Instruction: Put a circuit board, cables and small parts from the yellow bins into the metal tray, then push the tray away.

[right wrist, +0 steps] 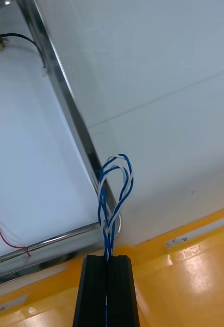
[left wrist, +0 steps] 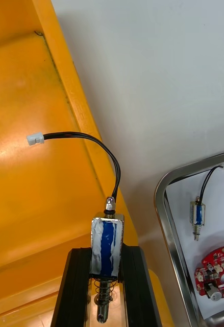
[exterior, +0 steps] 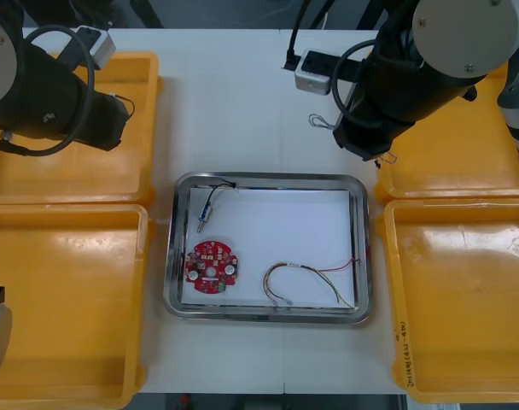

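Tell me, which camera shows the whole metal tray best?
The front view: the metal tray lies whole, seen from above, all four rims visible. The right wrist view catches one corner and a side rim; the left wrist view, another corner.

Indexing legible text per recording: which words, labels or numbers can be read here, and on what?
None can be read.
White label on a yellow bin rim, by the right gripper: too blurred.
Second white label, also on a yellow rim: too blurred.
Dark handwriting on the right near bin: too small.
Red circuit board: no print legible.
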You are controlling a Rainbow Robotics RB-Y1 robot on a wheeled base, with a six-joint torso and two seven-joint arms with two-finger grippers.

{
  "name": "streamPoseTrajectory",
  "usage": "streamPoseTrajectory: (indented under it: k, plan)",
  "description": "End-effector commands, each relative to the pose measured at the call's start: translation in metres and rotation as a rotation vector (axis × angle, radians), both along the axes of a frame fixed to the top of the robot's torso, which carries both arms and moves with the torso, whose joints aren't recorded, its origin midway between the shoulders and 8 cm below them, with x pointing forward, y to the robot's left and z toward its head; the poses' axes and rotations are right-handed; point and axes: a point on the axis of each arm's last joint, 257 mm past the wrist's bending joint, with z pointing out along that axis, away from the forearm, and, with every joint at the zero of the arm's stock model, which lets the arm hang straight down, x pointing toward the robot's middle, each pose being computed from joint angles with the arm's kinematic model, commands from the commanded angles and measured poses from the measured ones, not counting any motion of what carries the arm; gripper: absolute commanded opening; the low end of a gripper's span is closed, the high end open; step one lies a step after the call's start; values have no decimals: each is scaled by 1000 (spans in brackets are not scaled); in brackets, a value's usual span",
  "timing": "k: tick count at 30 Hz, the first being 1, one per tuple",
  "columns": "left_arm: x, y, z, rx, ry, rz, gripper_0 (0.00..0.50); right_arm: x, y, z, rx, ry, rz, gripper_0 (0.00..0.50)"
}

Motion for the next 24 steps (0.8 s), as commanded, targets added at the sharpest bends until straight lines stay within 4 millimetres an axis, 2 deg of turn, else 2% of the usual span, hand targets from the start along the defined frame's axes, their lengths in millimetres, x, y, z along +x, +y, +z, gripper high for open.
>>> streamPoseTrajectory:
  k: [1,12,20,24]
  plan:
    - [-5,-5,0,-61,7,54,0,-23,13,-16,-60,8,99,0]
    - [-5,-3,1,-60,5,60,0,-57,28,-60,-65,74,191,0]
    - [-4,-2,2,-65,3,63,0,-60,45,-86,-135,62,211,0]
    - [-5,-2,1,-65,4,64,0,-59,46,-99,-154,83,204,0]
